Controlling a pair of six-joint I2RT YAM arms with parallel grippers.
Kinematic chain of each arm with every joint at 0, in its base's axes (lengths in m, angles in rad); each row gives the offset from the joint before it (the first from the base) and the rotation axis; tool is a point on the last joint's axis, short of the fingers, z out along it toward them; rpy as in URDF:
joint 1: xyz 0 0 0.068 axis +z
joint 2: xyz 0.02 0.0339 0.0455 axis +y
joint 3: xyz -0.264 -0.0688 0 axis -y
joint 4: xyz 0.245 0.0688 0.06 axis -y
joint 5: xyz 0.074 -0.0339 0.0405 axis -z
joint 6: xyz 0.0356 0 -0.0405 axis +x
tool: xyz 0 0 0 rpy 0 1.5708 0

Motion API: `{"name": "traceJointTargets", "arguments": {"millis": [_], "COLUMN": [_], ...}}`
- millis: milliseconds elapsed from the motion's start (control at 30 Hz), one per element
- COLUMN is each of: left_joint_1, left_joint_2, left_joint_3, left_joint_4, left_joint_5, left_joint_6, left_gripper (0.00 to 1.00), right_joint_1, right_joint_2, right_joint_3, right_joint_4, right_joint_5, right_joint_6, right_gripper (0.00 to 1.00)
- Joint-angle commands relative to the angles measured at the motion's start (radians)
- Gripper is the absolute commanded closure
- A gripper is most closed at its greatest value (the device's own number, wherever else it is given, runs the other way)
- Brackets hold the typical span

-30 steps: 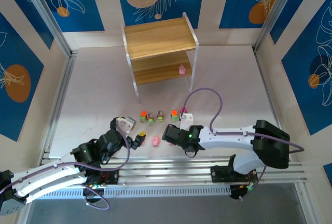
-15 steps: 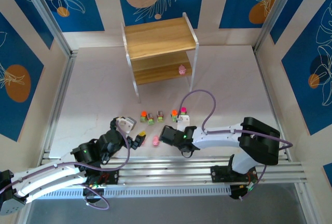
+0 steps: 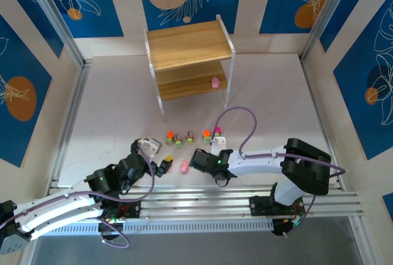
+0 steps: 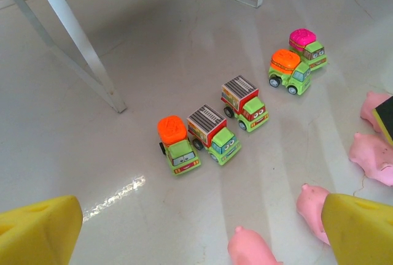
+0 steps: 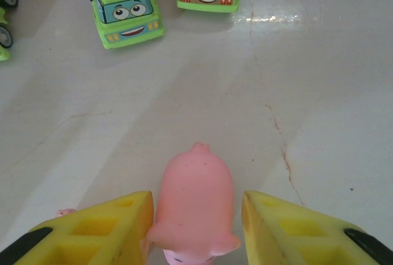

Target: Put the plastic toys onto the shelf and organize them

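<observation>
Five green toy trucks (image 3: 190, 136) stand in a row on the table; the left wrist view shows them from the orange-topped one (image 4: 177, 144) to the pink-topped one (image 4: 307, 47). One pink pig (image 3: 215, 83) sits on the lower board of the wooden shelf (image 3: 190, 47). Another pink pig (image 5: 195, 207) lies between the yellow fingers (image 5: 98, 231) of my right gripper (image 5: 196, 228). The left finger touches it and a small gap remains at the right finger. My left gripper (image 4: 196, 240) is open wide and empty, well above the table with more pigs (image 4: 253, 249) near it.
The shelf's white leg (image 4: 73, 44) stands left of the truck row. Two trucks (image 5: 123, 7) face my right gripper a short way ahead. A loose pig (image 3: 183, 167) lies between the two grippers. Metal rails run along the near table edge (image 3: 202, 207).
My right arm has lowered toward the pigs and its jaws have narrowed around one. The left arm and the trucks have stayed still.
</observation>
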Motion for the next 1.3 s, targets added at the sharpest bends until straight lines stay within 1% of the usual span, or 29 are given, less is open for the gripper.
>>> {"name": "traceJointTargets", "arguments": {"millis": [0,133,200,333,500,600,767,867,1167,1267], "left_joint_1": [0.009,0.008,0.008,0.009,0.008,0.008,0.008,0.008,0.01,0.008], "left_joint_2": [-0.001,-0.002,-0.001,0.001,0.001,0.0,0.0,0.0,0.002,0.0], "left_joint_3": [-0.007,-0.007,-0.007,-0.007,-0.007,-0.007,-0.006,-0.007,-0.007,-0.007], "left_joint_4": [0.021,0.021,0.021,0.023,0.022,0.022,0.023,0.023,0.022,0.022], "left_joint_5": [0.006,0.006,0.007,0.009,0.01,0.01,0.011,0.013,0.013,0.014], "left_joint_6": [-0.005,-0.005,-0.004,-0.003,-0.004,-0.004,-0.002,-0.003,-0.002,-0.002], "left_gripper": [0.0,0.0,0.0,0.0,0.0,0.0,0.0,0.0,0.0,0.0], "right_joint_1": [-0.008,-0.011,-0.014,-0.018,-0.032,-0.051,-0.098,-0.11,-0.085,-0.07], "right_joint_2": [0.014,0.021,0.016,-0.028,-0.102,-0.132,-0.107,-0.081,-0.05,-0.052], "right_joint_3": [-0.029,-0.039,-0.044,-0.057,-0.084,-0.101,-0.121,-0.122,-0.135,-0.146], "right_joint_4": [0.0,0.011,0.007,-0.002,-0.022,-0.006,0.067,0.1,0.118,0.114], "right_joint_5": [0.002,-0.006,0.0,0.02,0.034,0.019,-0.033,-0.052,-0.035,-0.02], "right_joint_6": [0.034,0.033,0.029,0.002,-0.019,-0.057,-0.136,-0.164,-0.137,-0.119], "right_gripper": [0.58,0.58,0.61,0.64,0.65,0.65,0.65,0.65,0.56,0.55]}}
